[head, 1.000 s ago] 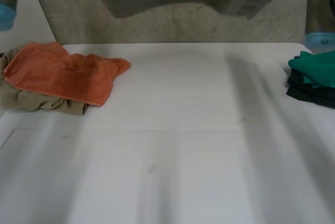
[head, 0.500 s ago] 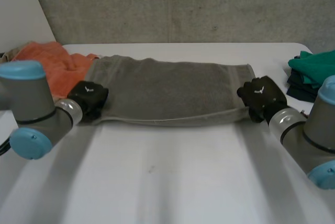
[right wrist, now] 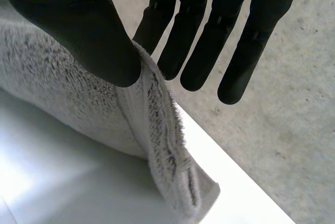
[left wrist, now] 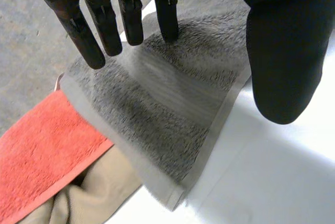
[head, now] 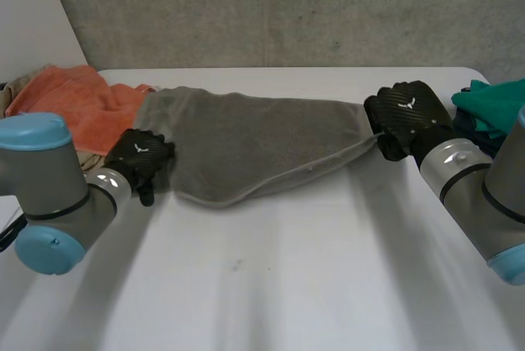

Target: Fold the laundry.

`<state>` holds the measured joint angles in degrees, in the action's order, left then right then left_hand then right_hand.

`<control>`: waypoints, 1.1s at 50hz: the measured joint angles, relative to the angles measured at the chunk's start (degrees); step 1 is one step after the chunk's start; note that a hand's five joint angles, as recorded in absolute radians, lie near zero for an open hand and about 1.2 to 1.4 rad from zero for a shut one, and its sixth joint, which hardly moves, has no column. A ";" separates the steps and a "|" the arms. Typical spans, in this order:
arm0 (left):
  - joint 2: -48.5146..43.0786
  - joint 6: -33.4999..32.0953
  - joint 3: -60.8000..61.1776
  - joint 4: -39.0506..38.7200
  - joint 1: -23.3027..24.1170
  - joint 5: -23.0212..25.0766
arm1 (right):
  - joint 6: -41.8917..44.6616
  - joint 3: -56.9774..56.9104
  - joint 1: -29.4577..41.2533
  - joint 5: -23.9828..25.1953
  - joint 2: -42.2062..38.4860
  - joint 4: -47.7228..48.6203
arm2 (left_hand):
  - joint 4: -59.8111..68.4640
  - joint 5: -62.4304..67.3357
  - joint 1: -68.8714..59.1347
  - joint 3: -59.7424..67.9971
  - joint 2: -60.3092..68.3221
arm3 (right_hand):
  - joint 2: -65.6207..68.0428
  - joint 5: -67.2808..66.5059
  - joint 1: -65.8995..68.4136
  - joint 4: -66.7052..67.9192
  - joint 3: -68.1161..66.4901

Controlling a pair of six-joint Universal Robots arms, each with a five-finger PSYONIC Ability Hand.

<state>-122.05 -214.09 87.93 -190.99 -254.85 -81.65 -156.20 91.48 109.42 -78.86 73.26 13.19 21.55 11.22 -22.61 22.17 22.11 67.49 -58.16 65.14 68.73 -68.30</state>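
My left hand (left wrist: 131,9) hangs over a grey towel (left wrist: 157,114). Its fingers (left wrist: 84,30) are straight and spread slightly, with the tips at or just above the pile near the towel's edge. The thumb (left wrist: 282,51) stands well apart from them, over the bare white tabletop (left wrist: 261,182). I see the towel's hemmed corner lying flat, one side overlapping an orange towel (left wrist: 42,150) and a crumpled beige cloth (left wrist: 89,192) beside it.

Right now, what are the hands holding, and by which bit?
The right hand pinches the grey towel by its end edge. The left hand, open over the other end, holds nothing.
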 measured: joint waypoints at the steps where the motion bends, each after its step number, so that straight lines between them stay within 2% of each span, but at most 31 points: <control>1: 0.01 0.09 0.02 -0.07 0.28 -0.06 | -0.24 -0.20 0.27 -0.11 0.18 -0.34 | 0.00 0.00 0.00 0.00 0.00 | 0.00 0.00 0.00 0.00 0.00; 3: 0.01 0.09 0.02 -0.07 0.28 -0.06 | -0.24 -0.20 0.27 -0.11 0.18 -0.34 | 0.00 0.00 0.00 0.00 0.00 | 0.00 0.00 0.00 0.00 0.00; 4: -0.22 1.37 -0.36 -0.29 3.15 -1.13 | -1.59 -1.71 2.38 -1.10 1.32 -2.50 | 0.00 0.00 0.00 0.00 0.00 | 0.00 0.00 0.00 0.00 0.00; 6: -0.22 1.37 -0.36 -0.29 3.15 -1.13 | -1.59 -1.71 2.38 -1.10 1.32 -2.50 | 0.00 0.00 0.00 0.00 0.00 | 0.00 0.00 0.00 0.00 0.00; 9: -0.95 3.36 -1.30 -0.17 6.66 -3.88 | -2.46 -3.32 4.37 -2.63 2.14 -3.90 | -3.39 -3.54 3.11 -3.74 -3.75 | 0.00 0.00 0.00 0.00 0.00; 11: -0.95 3.36 -1.30 -0.17 6.66 -3.88 | -2.46 -3.32 4.37 -2.63 2.14 -3.90 | -3.39 -3.54 3.11 -3.74 -3.75 | 0.00 0.00 0.00 0.00 0.00; 12: -1.46 4.39 -1.83 -0.04 8.36 -5.89 | -2.79 -4.11 5.08 -3.48 2.40 -4.26 | -3.39 -3.54 3.11 -3.74 -3.75 | 0.00 0.00 0.00 0.00 0.00; 13: -1.46 4.39 -1.83 -0.04 8.36 -5.89 | -2.79 -4.11 5.08 -3.48 2.40 -4.26 | -3.39 -3.54 3.11 -3.74 -3.75 | 0.00 0.00 0.00 0.00 0.00; 14: -2.66 6.29 -2.93 0.18 11.55 -10.62 | -3.64 -5.84 6.05 -5.04 2.71 -4.71 | -9.92 -7.91 10.06 -9.70 -10.15 | 0.00 0.00 0.00 0.00 0.00; 15: -3.11 6.80 -3.26 0.22 12.43 -11.97 | -4.14 -6.59 6.27 -5.53 2.79 -4.97 | -9.92 -7.92 10.06 -9.71 -10.15 | 0.00 0.00 0.00 0.00 0.00; 20: -4.74 7.81 -4.51 0.28 14.75 -14.81 | -6.86 -9.45 6.78 -6.47 3.04 -6.80 | -9.92 -7.91 10.06 -9.70 -10.15 | 0.00 0.00 0.00 0.00 0.00; 27: -7.23 7.92 -7.67 0.01 16.80 -16.27 | -12.69 -13.40 7.24 -6.37 4.29 -10.73 | -9.91 -7.91 10.06 -9.70 -10.15 | 0.00 0.00 0.00 0.00 0.00; 37: -11.52 8.13 -17.00 1.22 17.25 -22.21 | -18.14 -16.32 6.46 -5.15 9.90 -13.94 | -4.09 -3.74 5.54 -5.26 -4.91 | 0.00 0.01 0.00 0.00 0.00; 45: -14.78 8.39 -23.91 3.04 15.14 -27.92 | -19.78 -17.14 4.61 -3.18 13.86 -15.08 | -4.02 -3.70 5.54 -5.08 -4.83 | 0.00 0.00 0.00 0.00 0.00; 53: -16.21 8.29 -26.80 3.65 11.11 -29.31 | -20.63 -17.00 2.67 -1.85 15.35 -15.29 | -3.79 -3.30 5.54 -5.08 -4.43 | 0.00 0.00 0.00 0.00 0.00; 55: -16.03 8.19 -26.65 3.84 10.06 -29.08 | -20.68 -16.97 2.29 -1.74 15.32 -15.18 | 1.58 2.09 -1.02 0.69 0.88 | 0.00 0.00 0.00 0.00 0.00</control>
<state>-138.09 -205.90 61.28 -187.14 -244.79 -110.73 -176.87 74.50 111.71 -80.60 88.58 -2.00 23.13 13.32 -23.63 22.85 22.99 67.49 -58.16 65.14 68.73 -68.30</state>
